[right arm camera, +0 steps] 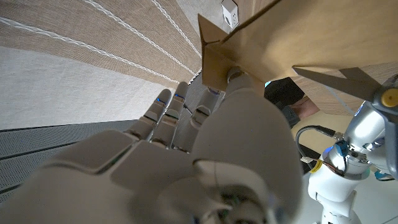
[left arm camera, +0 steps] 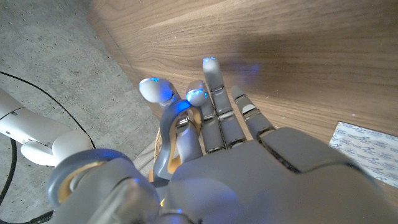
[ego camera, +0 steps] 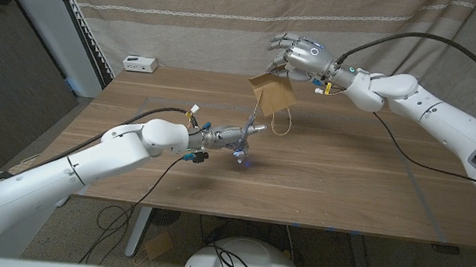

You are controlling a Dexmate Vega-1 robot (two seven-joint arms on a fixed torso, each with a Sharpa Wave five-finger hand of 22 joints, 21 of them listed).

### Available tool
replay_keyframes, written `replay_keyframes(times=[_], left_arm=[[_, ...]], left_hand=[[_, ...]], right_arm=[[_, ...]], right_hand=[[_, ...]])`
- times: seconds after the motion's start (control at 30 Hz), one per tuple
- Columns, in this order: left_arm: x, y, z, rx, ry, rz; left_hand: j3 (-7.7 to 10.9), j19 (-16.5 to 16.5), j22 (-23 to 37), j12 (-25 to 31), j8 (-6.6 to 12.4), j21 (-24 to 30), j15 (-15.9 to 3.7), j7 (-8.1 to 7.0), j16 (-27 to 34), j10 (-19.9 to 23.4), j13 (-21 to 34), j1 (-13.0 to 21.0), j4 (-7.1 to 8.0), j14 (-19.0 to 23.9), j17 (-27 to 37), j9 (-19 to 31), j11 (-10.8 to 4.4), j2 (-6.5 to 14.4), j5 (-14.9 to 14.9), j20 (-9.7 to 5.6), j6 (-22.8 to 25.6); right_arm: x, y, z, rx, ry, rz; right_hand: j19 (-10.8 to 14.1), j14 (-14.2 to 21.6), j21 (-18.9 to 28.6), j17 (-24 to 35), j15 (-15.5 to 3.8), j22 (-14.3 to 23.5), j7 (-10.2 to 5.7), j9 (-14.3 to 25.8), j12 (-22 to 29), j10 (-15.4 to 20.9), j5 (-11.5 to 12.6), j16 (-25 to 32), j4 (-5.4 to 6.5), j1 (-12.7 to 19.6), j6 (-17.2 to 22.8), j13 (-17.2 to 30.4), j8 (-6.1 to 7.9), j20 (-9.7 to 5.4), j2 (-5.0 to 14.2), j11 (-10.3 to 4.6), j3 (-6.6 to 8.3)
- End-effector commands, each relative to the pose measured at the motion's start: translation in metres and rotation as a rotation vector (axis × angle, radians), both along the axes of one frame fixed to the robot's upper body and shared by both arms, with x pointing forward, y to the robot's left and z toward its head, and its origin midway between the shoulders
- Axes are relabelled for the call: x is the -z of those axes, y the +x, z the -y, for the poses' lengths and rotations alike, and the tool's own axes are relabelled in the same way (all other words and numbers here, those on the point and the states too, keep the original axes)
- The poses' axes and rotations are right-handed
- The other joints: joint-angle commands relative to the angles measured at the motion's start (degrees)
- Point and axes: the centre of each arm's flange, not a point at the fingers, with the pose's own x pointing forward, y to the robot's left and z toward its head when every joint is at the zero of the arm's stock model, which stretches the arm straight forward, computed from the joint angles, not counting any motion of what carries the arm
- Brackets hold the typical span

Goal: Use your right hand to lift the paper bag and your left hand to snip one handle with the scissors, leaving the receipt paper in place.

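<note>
1. Head view
   - Right robot hand [ego camera: 299,55]: raised above the far side of the tabletop [ego camera: 337,191]. It pinches the top edge of the paper bag [ego camera: 273,92] while its other fingers spread upward.
   - Paper bag: brown, hanging tilted in the air, clear of the tabletop. One thin handle [ego camera: 283,125] loops down below it.
   - Left robot hand [ego camera: 231,137]: near the middle of the tabletop, fingers closed on the scissors [ego camera: 250,126].
   - Scissors: blades point up toward the bag's lower corner. Whether they touch the bag cannot be told.
   - White box [ego camera: 140,64]: at the far left corner of the tabletop.
   - Striped curtain [ego camera: 188,15]: hanging behind the tabletop.

2. Left wrist view
   - Left robot hand [left arm camera: 217,155]: seen from its palm side, fingers [left arm camera: 211,93] reaching over the wooden tabletop [left arm camera: 280,43], blue lights at the tips. A thumb and finger curl around a grey loop, apparently a scissors handle [left arm camera: 168,140].
   - Receipt paper [left arm camera: 370,149]: a white printed sheet lying flat on the tabletop beside the hand.
   - Grey floor [left arm camera: 56,62]: beyond the tabletop's edge.

3. Right wrist view
   - Right robot hand [right arm camera: 186,149]: seen from its palm side, a fingertip pressed against the edge of the paper bag [right arm camera: 286,43], the other fingers [right arm camera: 165,112] extended.
   - Scissors [right arm camera: 342,81]: metal blades lie just beside the bag's brown panel, with the left robot hand [right arm camera: 367,134] below them.
   - Striped curtain [right arm camera: 81,56]: behind.
</note>
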Motion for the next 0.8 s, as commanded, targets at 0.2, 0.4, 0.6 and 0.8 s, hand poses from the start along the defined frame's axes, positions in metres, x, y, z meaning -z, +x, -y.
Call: replay_keyframes(times=[0.2,0.4,0.6,0.8], left_arm=[[0.0044,-0.0007,0.0141,0.050,0.040,-0.027],[0.0063,-0.0007,0.0137,0.051,0.044,-0.036],[0.0060,0.0015,0.0157,0.054,0.041,-0.028],[0.0052,0.0023,0.0138,0.049,0.026,-0.024]], left_hand=[[-2.11,0.4,0.1,0.6,7.54,0.0,-4.41,4.84,0.5,1.6,0.4,0.1,-0.60,0.2,-0.2,-0.2,-1.19,0.0,-0.1,0.07,4.4],[-2.12,0.3,0.2,0.7,7.59,0.1,-4.38,4.84,0.6,1.6,0.5,-0.1,-0.51,0.3,-0.3,-0.2,-1.22,0.0,-0.1,0.14,4.4],[-1.34,0.3,0.2,0.8,8.20,0.1,-4.41,4.80,0.9,1.9,0.2,0.9,-0.51,0.2,-0.4,0.4,-1.27,1.4,0.4,0.10,4.7],[-1.33,0.2,0.2,1.0,8.11,0.1,-4.38,4.80,1.0,1.9,0.3,1.6,-0.56,0.1,-0.5,0.2,-1.13,1.5,0.7,0.15,4.4]], right_arm=[[0.0005,-0.0076,-0.0151,-0.060,-0.079,0.034],[0.0012,-0.0090,-0.0177,-0.071,-0.096,0.036],[0.0034,-0.0101,-0.0199,-0.077,-0.103,0.032],[0.0077,-0.0122,-0.0195,-0.079,-0.112,0.029]], right_hand=[[-0.9,-0.2,0.3,0.2,-10.63,0.2,0.07,1.0,0.4,-0.8,-0.4,-0.3,0.37,0.3,-0.3,3.4,-0.11,-7.03,0.62,-0.17,0.22],[-0.8,-0.5,0.5,0.2,-10.63,0.2,0.07,1.5,0.4,-1.2,-0.6,-0.4,0.55,0.4,-0.3,3.5,0.03,-7.04,0.78,-0.24,0.40],[-0.6,-0.5,0.6,0.2,-10.66,0.2,0.05,1.7,0.4,-1.3,-0.7,-0.4,0.63,0.4,-0.4,3.5,0.06,-7.11,0.82,-0.27,0.55],[-0.3,-0.5,0.9,0.2,-10.66,0.2,0.06,1.7,0.4,-1.2,-0.9,-0.4,0.82,0.4,-0.6,3.5,-0.07,-7.31,0.74,-0.25,0.62]])
